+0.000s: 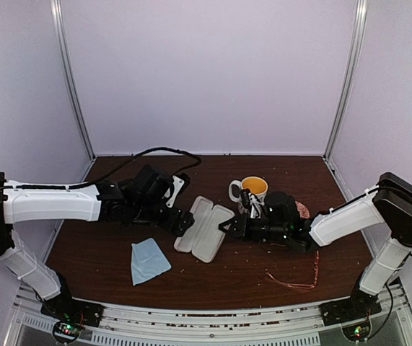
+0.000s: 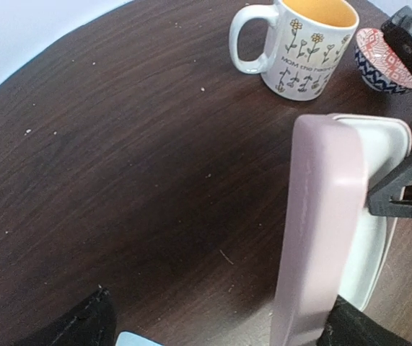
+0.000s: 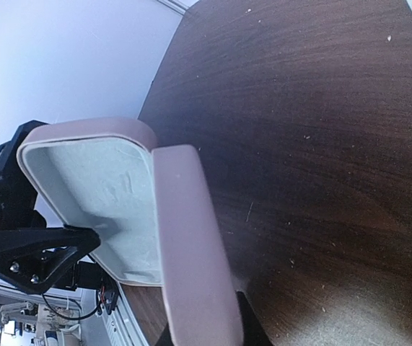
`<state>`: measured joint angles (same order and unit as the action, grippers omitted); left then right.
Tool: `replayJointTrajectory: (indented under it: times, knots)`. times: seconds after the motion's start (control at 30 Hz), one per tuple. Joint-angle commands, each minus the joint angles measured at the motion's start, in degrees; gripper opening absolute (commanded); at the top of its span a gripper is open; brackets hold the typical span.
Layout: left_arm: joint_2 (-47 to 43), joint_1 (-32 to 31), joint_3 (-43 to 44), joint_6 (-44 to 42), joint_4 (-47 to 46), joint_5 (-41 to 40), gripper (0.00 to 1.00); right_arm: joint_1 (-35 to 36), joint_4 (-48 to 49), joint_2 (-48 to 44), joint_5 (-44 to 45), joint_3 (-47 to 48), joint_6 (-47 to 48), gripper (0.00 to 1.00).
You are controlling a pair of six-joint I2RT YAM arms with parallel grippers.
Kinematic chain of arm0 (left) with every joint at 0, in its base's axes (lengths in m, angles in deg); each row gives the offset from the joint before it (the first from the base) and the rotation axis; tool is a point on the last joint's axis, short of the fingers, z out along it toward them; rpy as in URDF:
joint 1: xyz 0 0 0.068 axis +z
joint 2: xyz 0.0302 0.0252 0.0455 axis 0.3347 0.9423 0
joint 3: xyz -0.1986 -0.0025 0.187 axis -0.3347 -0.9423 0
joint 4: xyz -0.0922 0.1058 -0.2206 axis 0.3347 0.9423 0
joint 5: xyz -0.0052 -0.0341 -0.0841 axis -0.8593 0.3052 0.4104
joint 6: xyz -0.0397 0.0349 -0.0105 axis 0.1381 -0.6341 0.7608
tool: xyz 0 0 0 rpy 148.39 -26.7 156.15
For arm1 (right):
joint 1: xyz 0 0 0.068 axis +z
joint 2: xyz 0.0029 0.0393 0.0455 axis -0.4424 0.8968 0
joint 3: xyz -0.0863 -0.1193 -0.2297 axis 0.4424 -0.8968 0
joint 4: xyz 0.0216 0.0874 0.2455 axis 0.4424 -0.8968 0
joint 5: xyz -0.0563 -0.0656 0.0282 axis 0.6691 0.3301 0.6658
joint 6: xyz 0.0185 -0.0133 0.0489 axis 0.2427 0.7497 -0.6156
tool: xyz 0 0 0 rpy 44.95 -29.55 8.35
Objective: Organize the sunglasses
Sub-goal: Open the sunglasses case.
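Observation:
The sunglasses [image 1: 292, 279] lie on the table at the front right, near the right arm and apart from both grippers; neither wrist view shows them. The pink oblong case [image 1: 203, 228] is held open above mid-table, its pale lining up. My left gripper [image 1: 185, 222] is at its left half. In the left wrist view the jaws [image 2: 224, 328] stand wide open, with the case's pink wall [image 2: 321, 238] just inside the right finger. My right gripper [image 1: 228, 227] is at the case's right half. In the right wrist view its fingers [image 3: 213, 335] hug the pink wall [image 3: 191, 252] on both sides.
A light blue cloth [image 1: 148, 260] lies front left of the case. A white flowered mug [image 1: 252, 189] stands behind the right gripper and shows in the left wrist view [image 2: 299, 50]. A small patterned bowl [image 1: 304, 210] sits beside it. A black cable [image 1: 155, 153] runs along the back left.

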<state>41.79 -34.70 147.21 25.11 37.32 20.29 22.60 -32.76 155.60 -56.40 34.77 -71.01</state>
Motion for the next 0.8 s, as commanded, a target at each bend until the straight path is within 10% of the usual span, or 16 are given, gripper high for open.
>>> replayJointTrajectory:
  times: [0.0,0.77]
  knots:
    - [-3.3,0.9,-2.3,3.1,-5.7,7.5,0.98,0.2,-0.2,-0.5,1.9,1.0,-1.9,0.00]
    - [1.4,0.9,-4.7,7.4,-10.1,14.7,0.36,0.2,3.7,0.4,2.4,1.3,-4.8,0.00]
